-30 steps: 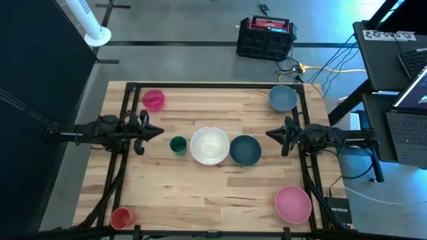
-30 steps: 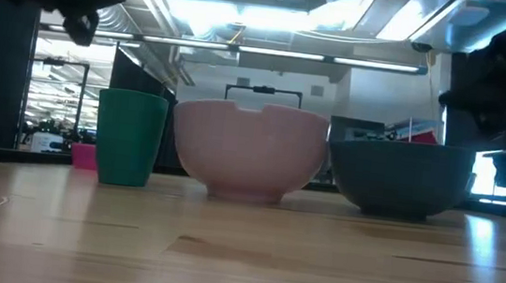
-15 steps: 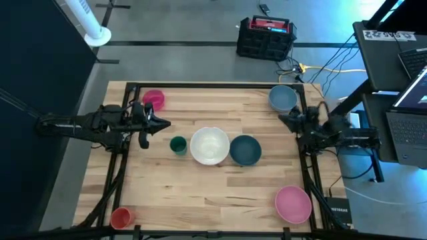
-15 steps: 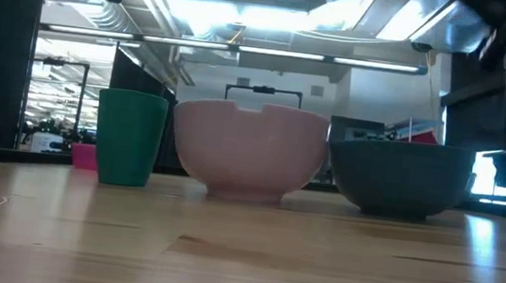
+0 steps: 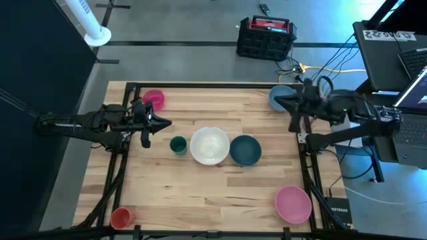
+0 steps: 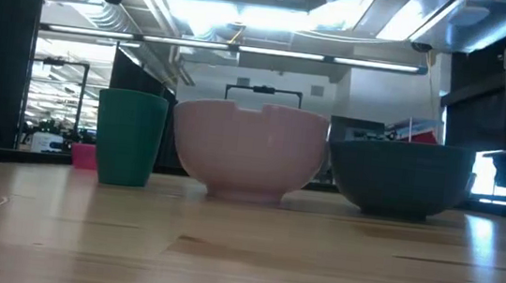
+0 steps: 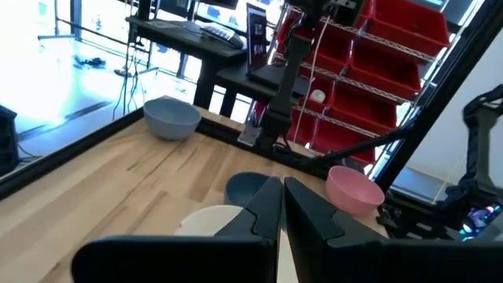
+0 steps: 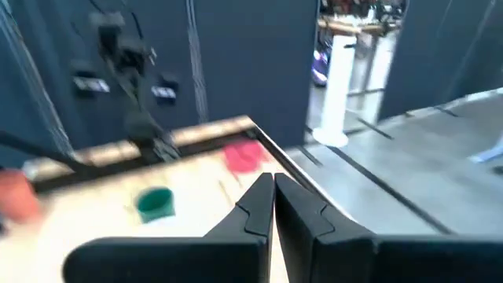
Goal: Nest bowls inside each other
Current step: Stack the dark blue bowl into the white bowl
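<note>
Right arm has swung toward the far right corner since a second ago: right gripper [image 5: 279, 101] now sits over the near rim of the grey-blue bowl [image 5: 280, 98], where before it hovered near the dark blue bowl [image 5: 245, 149]. Left gripper [image 5: 167, 123] has pushed in a bit and now hangs between the magenta bowl [image 5: 153, 99] and the green cup [image 5: 177, 144], off the table. Bowls haven't moved; nothing nested yet. White bowl [image 5: 209, 145] sits mid-table, touching or nearly touching the dark blue one; pale pink bowl [image 5: 293, 203] sits at the near right corner, well apart. Red cup [image 5: 121, 217] at the near left corner isn't part of the job. Both sets of fingers are pressed together, holding nothing. My read: step in hand is the right arm's pick of the grey-blue bowl. To do it well, spread the fingers before descending, straddle the rim with one finger inside and one outside, and pinch the wall, not the lip. Lift clear, carry it level, then lower it centred into another full-size bowl. Pose: right arm stretched out, wrist aimed across the table; left arm extended level, tips pointing at centre.
</note>
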Robot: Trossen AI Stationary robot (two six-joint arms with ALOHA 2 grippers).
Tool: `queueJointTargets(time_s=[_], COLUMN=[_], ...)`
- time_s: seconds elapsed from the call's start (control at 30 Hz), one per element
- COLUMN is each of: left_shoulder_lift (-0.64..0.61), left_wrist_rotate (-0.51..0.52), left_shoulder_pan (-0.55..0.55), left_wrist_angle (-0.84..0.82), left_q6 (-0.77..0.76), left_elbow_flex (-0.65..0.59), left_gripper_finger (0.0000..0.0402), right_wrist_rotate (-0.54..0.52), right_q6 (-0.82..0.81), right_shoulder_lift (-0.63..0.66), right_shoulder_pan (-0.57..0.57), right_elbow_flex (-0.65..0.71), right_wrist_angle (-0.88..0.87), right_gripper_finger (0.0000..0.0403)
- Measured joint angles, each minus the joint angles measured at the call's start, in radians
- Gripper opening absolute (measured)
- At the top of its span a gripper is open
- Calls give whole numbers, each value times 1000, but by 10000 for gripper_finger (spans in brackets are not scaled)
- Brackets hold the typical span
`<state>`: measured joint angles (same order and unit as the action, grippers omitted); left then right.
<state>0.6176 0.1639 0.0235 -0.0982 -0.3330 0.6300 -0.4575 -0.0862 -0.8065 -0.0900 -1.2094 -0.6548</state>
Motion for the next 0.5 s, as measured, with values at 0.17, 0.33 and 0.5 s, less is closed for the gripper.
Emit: queueJointTargets(time_s=[0.17, 0.33, 0.5], left_shoulder_lift=[0, -2, -2], left_wrist_rotate=[1, 1, 0], left_shoulder_pan=[0, 3, 3], left_wrist_angle=[-5, -1, 2], left_q6=[0, 0, 1], left_elbow_flex=[0, 0, 0], left_gripper_finger=[0, 0, 0], right_wrist_rotate=[3, 133, 300], right_q6=[98, 33, -42], right_shoulder_lift=[-213, -323, -378], right_shoulder_pan=[39, 144, 237], right_elbow_flex=[-207, -232, -228], right_wrist_angle=[-230, -374, -473], right_gripper_finger=[0, 2, 32])
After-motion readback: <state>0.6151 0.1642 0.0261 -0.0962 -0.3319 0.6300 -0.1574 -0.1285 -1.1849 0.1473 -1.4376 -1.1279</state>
